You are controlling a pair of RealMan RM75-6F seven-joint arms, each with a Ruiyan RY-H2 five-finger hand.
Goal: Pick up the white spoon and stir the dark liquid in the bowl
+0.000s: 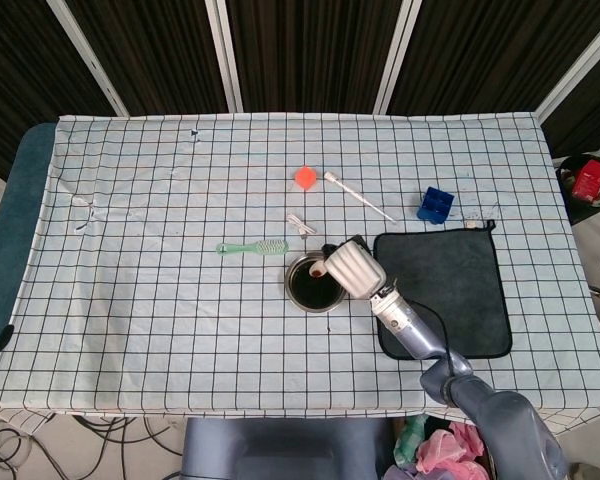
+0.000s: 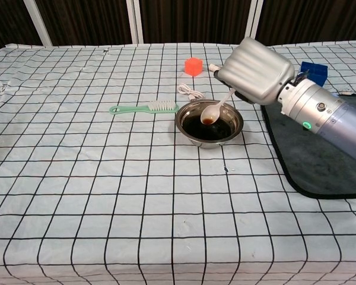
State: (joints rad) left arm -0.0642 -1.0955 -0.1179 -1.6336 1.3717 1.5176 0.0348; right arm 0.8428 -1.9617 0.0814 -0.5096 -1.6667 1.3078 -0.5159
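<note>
We see a table [image 1: 130, 300] under a white grid-checked cloth [image 2: 77, 196]. On it lie a metal bowl [image 2: 193, 133] of dark liquid, a green brush [image 2: 143, 107], an orange cube [image 2: 193, 65], a blue box [image 1: 435, 205], a dark mat [image 1: 455, 270] and a thin white stick [image 1: 358, 197].

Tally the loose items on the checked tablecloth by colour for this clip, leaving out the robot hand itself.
White: 3 - spoon, long stick, small cable piece
Green: 1 - brush
Orange-red: 1 - cube
Blue: 1 - small container
Dark grey: 1 - mat
Metal: 1 - bowl of dark liquid
Total: 8
</note>
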